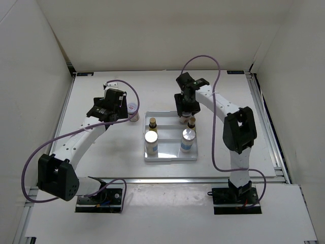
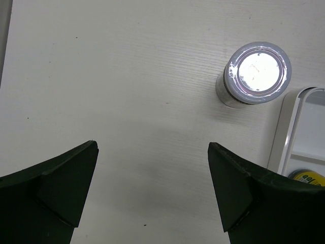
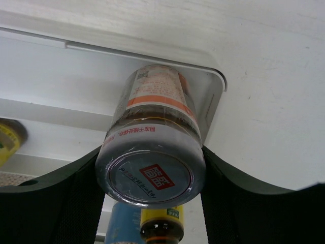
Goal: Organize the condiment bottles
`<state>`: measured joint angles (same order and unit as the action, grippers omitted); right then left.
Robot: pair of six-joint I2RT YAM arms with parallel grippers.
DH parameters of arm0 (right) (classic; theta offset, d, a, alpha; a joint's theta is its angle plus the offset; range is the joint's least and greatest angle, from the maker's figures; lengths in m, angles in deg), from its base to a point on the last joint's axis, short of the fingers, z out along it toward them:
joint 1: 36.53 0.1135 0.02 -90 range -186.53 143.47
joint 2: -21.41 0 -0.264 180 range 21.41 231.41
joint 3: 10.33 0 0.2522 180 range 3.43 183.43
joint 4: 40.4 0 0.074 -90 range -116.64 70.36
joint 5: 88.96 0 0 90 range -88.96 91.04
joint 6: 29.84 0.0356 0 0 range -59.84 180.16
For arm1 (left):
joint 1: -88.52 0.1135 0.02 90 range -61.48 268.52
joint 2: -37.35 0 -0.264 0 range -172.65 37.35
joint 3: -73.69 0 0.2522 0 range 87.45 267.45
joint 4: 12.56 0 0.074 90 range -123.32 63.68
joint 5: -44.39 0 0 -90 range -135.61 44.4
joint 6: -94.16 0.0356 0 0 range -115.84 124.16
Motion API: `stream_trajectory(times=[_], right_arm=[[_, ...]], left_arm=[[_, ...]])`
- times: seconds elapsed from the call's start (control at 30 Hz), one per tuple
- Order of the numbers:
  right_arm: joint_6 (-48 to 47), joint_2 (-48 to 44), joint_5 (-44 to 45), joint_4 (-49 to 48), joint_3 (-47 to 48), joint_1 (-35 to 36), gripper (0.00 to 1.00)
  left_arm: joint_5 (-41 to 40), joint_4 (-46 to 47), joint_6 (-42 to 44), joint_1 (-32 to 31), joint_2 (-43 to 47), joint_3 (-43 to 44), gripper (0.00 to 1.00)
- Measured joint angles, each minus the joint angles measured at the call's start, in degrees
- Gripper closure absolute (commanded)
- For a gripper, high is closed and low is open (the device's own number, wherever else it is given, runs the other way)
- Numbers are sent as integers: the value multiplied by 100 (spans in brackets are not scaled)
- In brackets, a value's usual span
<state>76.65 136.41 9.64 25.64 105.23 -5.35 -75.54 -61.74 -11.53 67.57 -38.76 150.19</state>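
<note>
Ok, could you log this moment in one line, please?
left gripper: open | right gripper: shut on jar at tray corner | second jar: on table beside tray

Bright even overhead light, soft shadows, glare on jar lid [image 2: 258, 71]

Pale table [image 1: 122, 162] — white divided tray [image 1: 170, 159] at mid-surface; one squat jar [image 1: 133, 108], pinkish-white lid, upright just beside the tray's far-left corner.
</note>
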Motion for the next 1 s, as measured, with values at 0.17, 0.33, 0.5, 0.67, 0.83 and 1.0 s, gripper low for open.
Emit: stream_trajectory(times=[0.17, 0.33, 0.5, 0.67, 0.83, 1.0], right_arm=[[2, 157, -31, -4, -76, -9, 73], [2, 229, -92, -44, -76, -9, 38], [52, 234, -9, -94, -79, -9, 0], [120, 7, 535, 55, 127, -7, 0], [162, -1266, 935, -243, -201, -9, 0], [212, -3080, 793, -638, -962, -15, 0]], left_arm=[[4, 0, 0, 0, 0, 0, 0], [59, 4, 4, 0, -35, 0, 0], [173, -7, 17, 0, -197, 66, 0], [415, -11, 15, 0, -258, 92, 0], [868, -46, -142, 2, -494, 485, 0], [1049, 24, -306, -15, -1115, 1045, 0]])
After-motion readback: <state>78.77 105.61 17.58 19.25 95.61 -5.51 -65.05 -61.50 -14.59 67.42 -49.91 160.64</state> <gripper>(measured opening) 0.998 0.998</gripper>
